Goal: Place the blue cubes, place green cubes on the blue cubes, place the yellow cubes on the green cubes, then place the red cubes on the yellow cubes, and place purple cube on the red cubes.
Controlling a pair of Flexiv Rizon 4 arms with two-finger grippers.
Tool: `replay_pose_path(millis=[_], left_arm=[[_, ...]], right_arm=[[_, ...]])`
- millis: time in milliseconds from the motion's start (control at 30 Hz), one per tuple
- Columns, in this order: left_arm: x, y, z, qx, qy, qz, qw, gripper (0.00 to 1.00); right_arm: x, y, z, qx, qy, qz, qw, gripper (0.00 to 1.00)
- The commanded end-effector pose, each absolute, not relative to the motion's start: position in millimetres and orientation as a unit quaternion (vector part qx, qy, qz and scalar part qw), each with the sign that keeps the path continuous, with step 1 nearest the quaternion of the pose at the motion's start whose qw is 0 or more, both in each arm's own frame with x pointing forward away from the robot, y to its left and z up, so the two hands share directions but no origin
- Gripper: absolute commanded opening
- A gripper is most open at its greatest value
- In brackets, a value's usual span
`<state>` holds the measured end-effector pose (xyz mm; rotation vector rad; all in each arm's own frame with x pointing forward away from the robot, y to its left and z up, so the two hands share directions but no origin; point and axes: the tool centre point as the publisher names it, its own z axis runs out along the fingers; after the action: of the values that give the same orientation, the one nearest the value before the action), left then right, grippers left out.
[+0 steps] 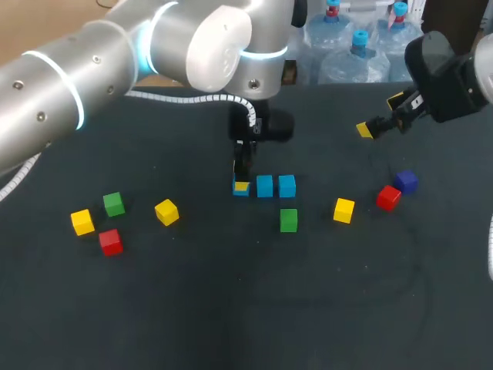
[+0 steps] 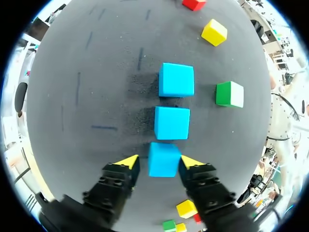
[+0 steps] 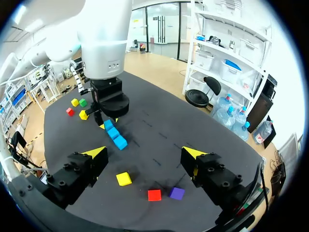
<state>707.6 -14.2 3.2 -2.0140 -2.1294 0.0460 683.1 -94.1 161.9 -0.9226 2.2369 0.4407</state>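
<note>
Blue cubes (image 1: pixel 264 186) are seen lined up near the middle of the bench (image 1: pixel 231 308), the end cube (image 2: pixel 164 159) straddled by the open left tool (image 2: pixel 160 162), which is closing to grip it, while the right tool (image 3: pixel 145 152) is held open and empty.

Dark table (image 1: pixel 231 308) holds 11 cubes (image 1: pixel 288 220) (3 blue).

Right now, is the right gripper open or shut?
Open: in its wrist view the right gripper shows its yellow tips far apart, with nothing held between them.
</note>
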Motion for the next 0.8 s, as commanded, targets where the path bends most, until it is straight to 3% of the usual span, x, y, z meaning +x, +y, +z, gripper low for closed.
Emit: replay_pose_path(millis=[33,100,300,800], left_arm=[[706.1,-12.8,2.1,-0.684,-0.722,0.015,0.103,0.00],[706.0,-12.7,2.0,-0.684,-0.722,0.015,0.104,0.07],[703.8,-13.7,2.8,-0.687,-0.719,0.016,0.102,0.00],[696.9,-16.1,3.8,-0.692,-0.714,0.020,0.104,0.00]], right_arm=[[681.2,-94.0,162.6,-0.352,0.858,0.166,0.335,1.00],[681.2,-94.0,162.6,-0.352,0.858,0.166,0.335,1.00],[681.2,-94.0,162.6,-0.352,0.858,0.166,0.335,1.00],[681.2,-94.0,162.6,-0.352,0.858,0.166,0.335,1.00]])
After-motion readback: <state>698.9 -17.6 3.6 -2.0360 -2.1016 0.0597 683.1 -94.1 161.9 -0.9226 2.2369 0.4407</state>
